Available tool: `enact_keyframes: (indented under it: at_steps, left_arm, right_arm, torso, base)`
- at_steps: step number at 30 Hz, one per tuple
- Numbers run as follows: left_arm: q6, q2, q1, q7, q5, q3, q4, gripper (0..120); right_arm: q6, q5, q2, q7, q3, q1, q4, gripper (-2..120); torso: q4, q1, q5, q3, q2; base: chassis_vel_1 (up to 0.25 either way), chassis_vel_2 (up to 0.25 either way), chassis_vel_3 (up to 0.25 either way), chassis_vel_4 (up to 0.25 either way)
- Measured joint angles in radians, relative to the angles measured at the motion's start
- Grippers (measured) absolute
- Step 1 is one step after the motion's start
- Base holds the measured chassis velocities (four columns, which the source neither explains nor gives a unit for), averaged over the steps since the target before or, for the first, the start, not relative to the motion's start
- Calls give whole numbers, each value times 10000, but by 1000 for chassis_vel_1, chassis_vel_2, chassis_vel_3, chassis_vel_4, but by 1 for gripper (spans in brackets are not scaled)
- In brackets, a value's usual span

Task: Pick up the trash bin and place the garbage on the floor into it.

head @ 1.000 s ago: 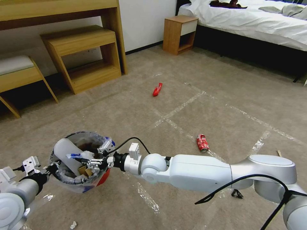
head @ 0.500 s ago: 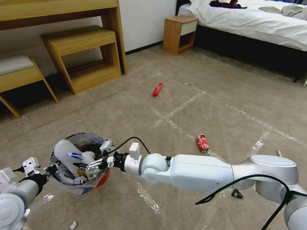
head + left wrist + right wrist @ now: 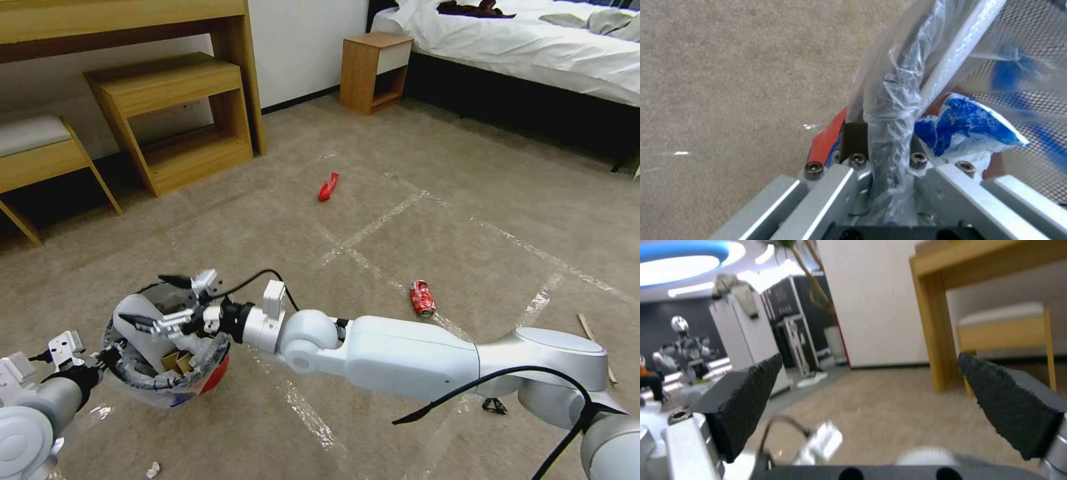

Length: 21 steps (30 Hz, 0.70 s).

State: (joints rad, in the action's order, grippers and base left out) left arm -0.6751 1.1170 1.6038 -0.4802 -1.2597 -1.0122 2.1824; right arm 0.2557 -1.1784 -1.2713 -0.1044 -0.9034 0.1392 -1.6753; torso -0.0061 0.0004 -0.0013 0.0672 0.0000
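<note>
- Head view: the right tool (image 3: 159, 301) hangs above the mouth of the trash bin (image 3: 167, 347), its two dark fingers spread wide with nothing between them.
- The bin sits low on the robot's left, off the carpet, gripped at its near rim by the left tool (image 3: 107, 357). Its red wall shows under a clear bag with blue patches.
- Inside the bin lie a white slipper sole (image 3: 137, 323) leaning on the wall and a small brown box (image 3: 175, 361).
- On the floor (image 3: 267, 233), a red wrapper (image 3: 328, 187) lies far ahead beside a tape line. A crushed red can (image 3: 421, 297) lies just beyond the right arm. A thin stick (image 3: 597, 343) lies at the right, and a small white wad (image 3: 153, 469) near the bottom edge.
- A wooden desk (image 3: 120, 20) and bench stand along the wall at the left. A bed (image 3: 533, 47) stands at the back right.
- Left wrist view: the left tool (image 3: 882, 166) is clamped narrow on the bin's bagged dark rim (image 3: 891, 110). One dark finger (image 3: 855, 138) presses the outer red wall. A white-and-blue wad (image 3: 967, 128) sits just inside, against the mesh wall.
- Right wrist view: the right tool (image 3: 871, 390) has its two dark pads (image 3: 751, 396) far apart and empty, with carpet and a wooden desk leg (image 3: 933, 326) beyond.
</note>
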Motion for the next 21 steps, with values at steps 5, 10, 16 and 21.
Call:
enact_keyframes:
  at_steps: [5, 10, 16, 21]
  left_arm:
    - [0, 17, 5, 11, 16, -2, -12, 1]
    - [5, 31, -3, 21, 43, -47, -11, 1]
    - [41, 44, -16, 71, 105, -152, -14, 1]
    - [90, 56, -59, 135, 209, -240, -27, 1]
  right_arm:
    - [131, 7, 7, -61, 622, 4, -189, 100]
    - [284, -102, 289, -157, 1752, -58, -518, 100]
    - [246, -336, 1372, -214, 3600, 44, -921, 100]
    - [18, -417, 2880, 6, 6454, 1080, -1551, 100]
  torso:
    - [0, 0, 0, 0, 0]
    - [1, 0, 0, 0, 0]
    - [1, 0, 2, 0, 0]
    - [-2, 0, 6, 0, 0]
  base:
    - [0, 0, 0, 0]
    - [0, 0, 0, 0]
    - [0, 0, 0, 0]
    - [0, 0, 0, 0]
